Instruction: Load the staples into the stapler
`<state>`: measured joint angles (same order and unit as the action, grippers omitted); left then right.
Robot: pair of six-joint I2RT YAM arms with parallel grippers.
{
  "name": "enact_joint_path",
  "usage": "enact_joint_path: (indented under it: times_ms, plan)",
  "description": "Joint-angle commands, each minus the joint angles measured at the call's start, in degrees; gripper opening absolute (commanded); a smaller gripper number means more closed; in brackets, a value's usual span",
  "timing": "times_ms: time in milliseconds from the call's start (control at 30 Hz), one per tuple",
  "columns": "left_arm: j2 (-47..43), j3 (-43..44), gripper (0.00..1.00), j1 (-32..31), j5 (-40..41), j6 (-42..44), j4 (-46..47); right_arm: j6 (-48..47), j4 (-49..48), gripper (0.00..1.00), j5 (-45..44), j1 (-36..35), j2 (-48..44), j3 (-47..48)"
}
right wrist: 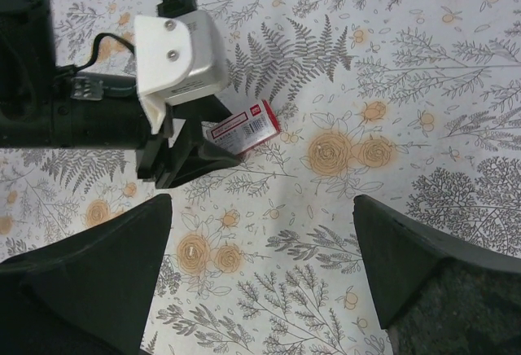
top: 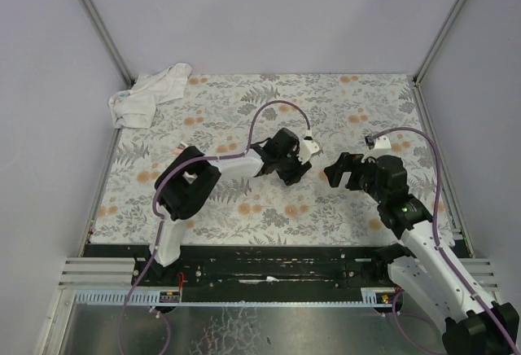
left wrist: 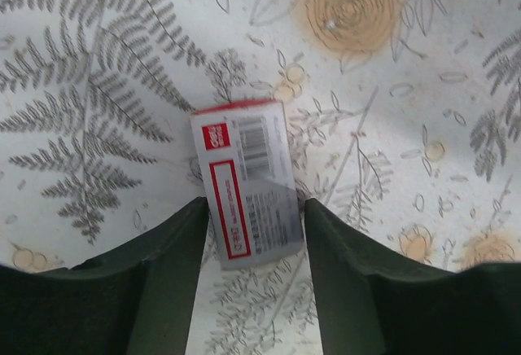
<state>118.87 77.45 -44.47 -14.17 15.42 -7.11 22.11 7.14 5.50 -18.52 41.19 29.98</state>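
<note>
Two fingers of the left gripper (left wrist: 256,208) stood partly closed beside the long edges of the staple box (left wrist: 248,184), flat on the floral tablecloth (left wrist: 407,86), contact unconfirmed; the right gripper (right wrist: 262,208) hung wide open, empty; the cardboard, judged light and crushable, warranted gentle edge pinching.

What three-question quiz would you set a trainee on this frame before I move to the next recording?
1. True or false: the right gripper holds the staples box.
2. Where does the staples box lie? A: between the left gripper's fingers, on the tablecloth. B: on the right arm's base. C: off the table.
3. Fill in: at the tablecloth's far left corner lies a crumpled white ____.
Key: 1 false, it stands open and empty. 2 A. 3 cloth.
</note>
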Motion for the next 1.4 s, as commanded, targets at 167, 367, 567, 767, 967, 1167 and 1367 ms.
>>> enact_joint_path:
  times_ms: [167, 367, 567, 767, 967, 1167, 1367]
  plan:
    - [-8.02, -13.01, 0.46, -3.52, 0.52, -2.26, 0.47, 8.70, 0.23, 0.98, -5.78, 0.07, 6.82, -0.76]
    - [-12.34, -17.11, 0.45, -5.52, 0.37, -2.45, -0.21, 10.13, -2.36, 0.89, 2.95, 0.07, 18.52, -0.10]
    - [-13.33, -18.03, 0.62, -5.51, 0.34, -3.20, 0.52, 9.79, -4.16, 0.73, 11.92, 0.07, 28.21, 1.88]
    - [-11.22, -17.13, 0.54, -5.61, 0.37, -2.73, 0.35, 8.14, -7.14, 0.61, 18.59, 0.33, 34.73, 4.55]
    - [-10.74, -17.16, 0.48, -5.54, 1.11, -1.91, 0.50, 7.05, -11.89, 0.52, 27.01, 2.14, 40.89, 6.89]
    - [-10.41, -16.92, 0.46, -5.54, 0.89, -1.29, 0.44, 5.77, -14.96, 0.46, 33.96, 3.86, 46.95, 9.43]
    - [-10.08, -16.56, 0.45, -5.53, 0.47, -1.01, 0.20, 3.60, -13.88, 0.45, 36.48, 4.11, 50.69, 11.77]
